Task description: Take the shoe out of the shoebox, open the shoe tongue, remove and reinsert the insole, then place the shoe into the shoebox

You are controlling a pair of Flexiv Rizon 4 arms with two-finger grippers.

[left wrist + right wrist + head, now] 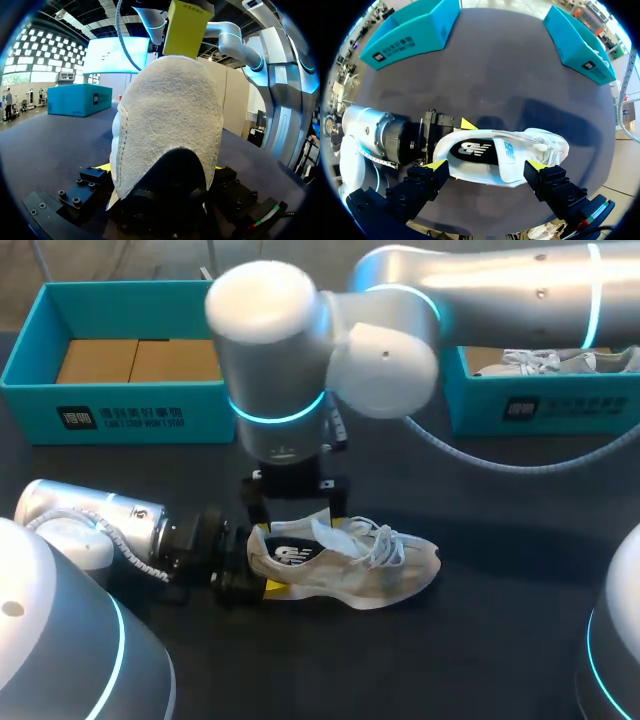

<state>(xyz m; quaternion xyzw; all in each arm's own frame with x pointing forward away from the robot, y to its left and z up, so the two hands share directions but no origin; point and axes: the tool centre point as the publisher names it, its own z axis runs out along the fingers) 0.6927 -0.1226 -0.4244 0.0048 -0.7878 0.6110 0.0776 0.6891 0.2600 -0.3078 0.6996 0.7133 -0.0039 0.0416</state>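
Observation:
A beige-and-white sneaker (345, 562) lies on the dark table, toe pointing right; in the right wrist view the sneaker (530, 150) shows its black insole (475, 150) with a white logo. My left gripper (258, 575) comes in low from the left and is shut on the heel. That heel (170, 125) fills the space between the left gripper's (160, 172) fingers. My right gripper (297, 510) hangs directly over the shoe's opening. This right gripper (486, 166) is open wide with nothing touching its fingers. One yellow fingertip (187, 27) of it shows above the heel.
A teal shoebox (40, 350) with a cardboard floor stands at the back left. At the back right a second teal box (540, 405) holds a pale shoe (560, 362). Dark tabletop stretches in front of and to the right of the sneaker.

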